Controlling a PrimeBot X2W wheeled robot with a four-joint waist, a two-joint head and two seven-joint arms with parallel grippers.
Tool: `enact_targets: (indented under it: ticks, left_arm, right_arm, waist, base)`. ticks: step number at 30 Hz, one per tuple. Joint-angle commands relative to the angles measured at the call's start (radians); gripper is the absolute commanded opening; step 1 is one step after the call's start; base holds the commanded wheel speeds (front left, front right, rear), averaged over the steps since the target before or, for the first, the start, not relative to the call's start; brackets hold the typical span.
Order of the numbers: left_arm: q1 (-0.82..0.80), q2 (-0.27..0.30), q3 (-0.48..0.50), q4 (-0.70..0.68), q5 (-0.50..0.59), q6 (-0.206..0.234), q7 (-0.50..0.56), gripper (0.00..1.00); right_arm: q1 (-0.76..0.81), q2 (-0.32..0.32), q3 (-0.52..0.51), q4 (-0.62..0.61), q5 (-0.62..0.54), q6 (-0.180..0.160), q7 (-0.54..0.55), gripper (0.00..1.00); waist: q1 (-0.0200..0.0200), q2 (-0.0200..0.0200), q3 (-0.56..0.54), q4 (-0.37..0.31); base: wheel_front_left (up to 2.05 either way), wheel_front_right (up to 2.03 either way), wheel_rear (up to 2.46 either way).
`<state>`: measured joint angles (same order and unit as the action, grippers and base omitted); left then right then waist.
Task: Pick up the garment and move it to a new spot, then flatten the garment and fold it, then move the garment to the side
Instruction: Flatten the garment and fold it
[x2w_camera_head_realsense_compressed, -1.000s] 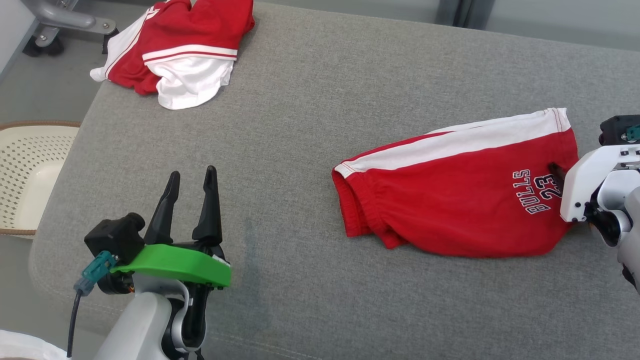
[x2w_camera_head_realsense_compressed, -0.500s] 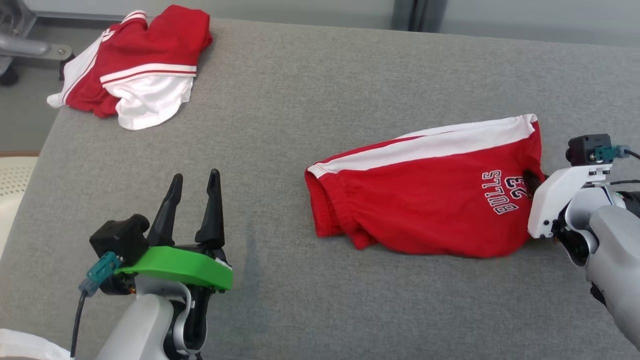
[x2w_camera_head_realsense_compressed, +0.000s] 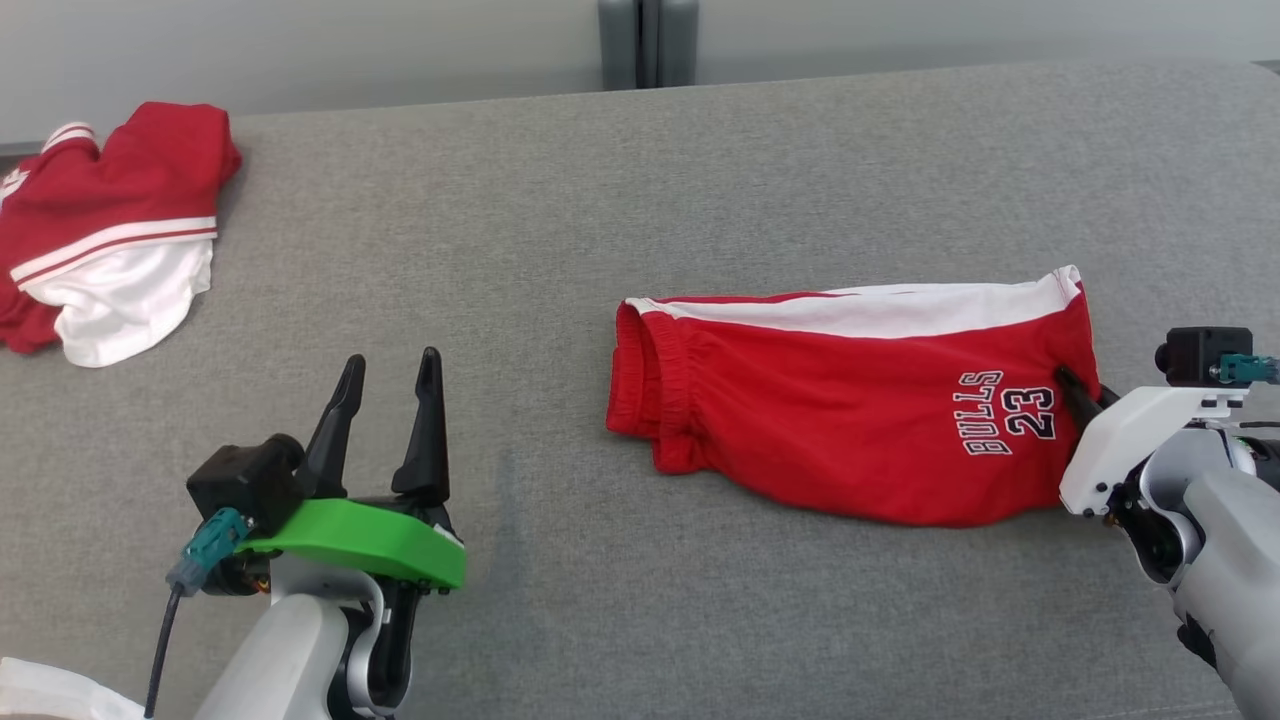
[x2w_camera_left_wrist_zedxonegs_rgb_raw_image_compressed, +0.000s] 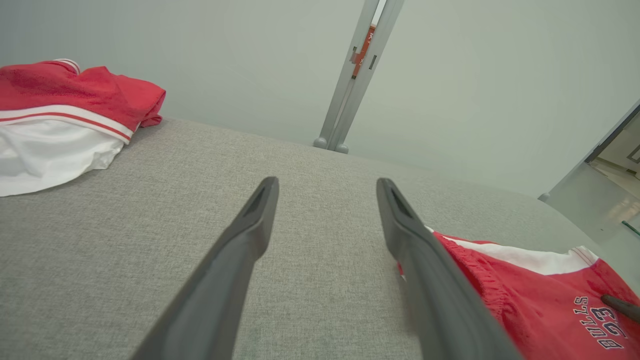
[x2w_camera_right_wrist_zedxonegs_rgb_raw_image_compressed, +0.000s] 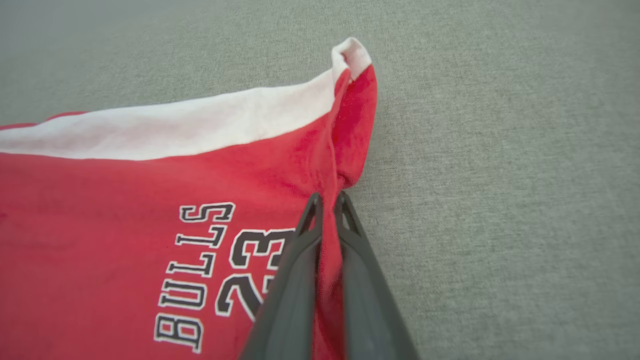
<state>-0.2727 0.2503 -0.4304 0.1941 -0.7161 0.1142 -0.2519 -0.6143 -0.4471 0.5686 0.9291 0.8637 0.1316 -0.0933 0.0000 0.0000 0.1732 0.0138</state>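
Red shorts (x2w_camera_head_realsense_compressed: 850, 420) stretch left-right, waistband (x2w_camera_head_realsense_compressed: 640, 385) left, right gripper (x2w_camera_right_wrist_zedxonegs_rgb_raw_image_compressed: 328, 196) pinching hem (x2w_camera_right_wrist_zedxonegs_rgb_raw_image_compressed: 352, 125), left gripper (x2w_camera_head_realsense_compressed: 391, 356) wide.

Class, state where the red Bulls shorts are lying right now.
In the head view the shorts lie right of centre on the grey cushion, their right edge pinched by the right gripper; another red-and-white garment sits far left.

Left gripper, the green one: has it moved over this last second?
Yes. The left gripper has swung rightward over the couch: the red-and-white garment, earlier straight ahead of it, now lies far to its left.
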Motion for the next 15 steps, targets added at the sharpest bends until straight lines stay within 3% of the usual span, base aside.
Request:
enact_targets:
  ticks: [1,8,15]
  left_arm:
    - [0.0,0.009,-0.003,0.003,0.012,0.003,0.0,1.0]
    - [-0.009,0.006,-0.012,0.02,0.023,0.005,-0.002,1.0]
    - [0.01,-0.006,-0.03,0.049,0.051,0.015,-0.006,1.0]
  right_arm:
    - [0.017,0.007,-0.008,-0.002,0.009,-0.002,-0.016,0.0]
    - [0.022,0.016,-0.027,0.005,0.013,-0.001,-0.058,0.0]
    - [0.036,0.001,-0.018,-0.08,-0.015,-0.001,-0.069,0.0]
  waist:
    - [0.0,0.0,-0.009,-0.048]
    - [0.0,0.0,-0.022,-0.025]
    - [0.0,0.0,-0.068,0.037]
  base:
    - [0.0,0.0,0.0]
    - [0.0,0.0,0.0]
    - [0.0,0.0,0.0]
